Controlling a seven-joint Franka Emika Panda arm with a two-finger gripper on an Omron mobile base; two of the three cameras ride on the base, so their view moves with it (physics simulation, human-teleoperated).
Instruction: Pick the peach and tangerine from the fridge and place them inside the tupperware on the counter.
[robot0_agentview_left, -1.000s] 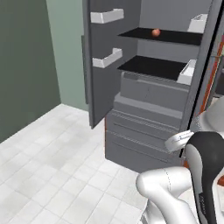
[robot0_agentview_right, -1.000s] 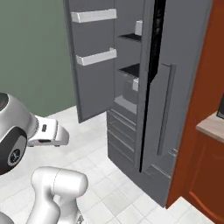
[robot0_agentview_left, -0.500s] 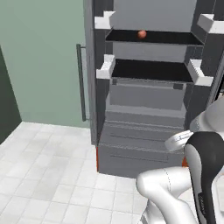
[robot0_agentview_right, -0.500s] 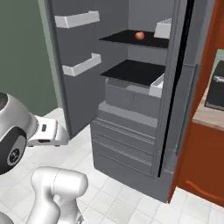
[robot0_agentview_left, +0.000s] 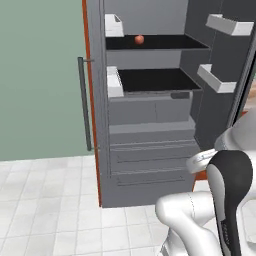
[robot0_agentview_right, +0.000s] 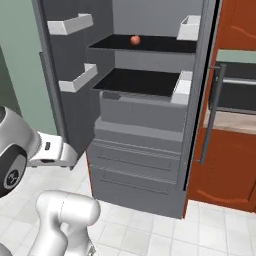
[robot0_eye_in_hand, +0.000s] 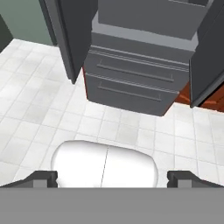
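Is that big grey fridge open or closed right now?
Open. Both doors of the fridge are swung wide, baring black shelves with one fruit on the top one.

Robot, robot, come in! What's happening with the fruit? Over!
Gripper open, empty. Peach on top fridge shelf, doors open. Nothing blocking it.

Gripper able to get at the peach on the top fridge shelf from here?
Probably, not yet though. The peach sits unobstructed on the fridge's upper shelf, both doors open, but the open gripper points down at the floor, well below.
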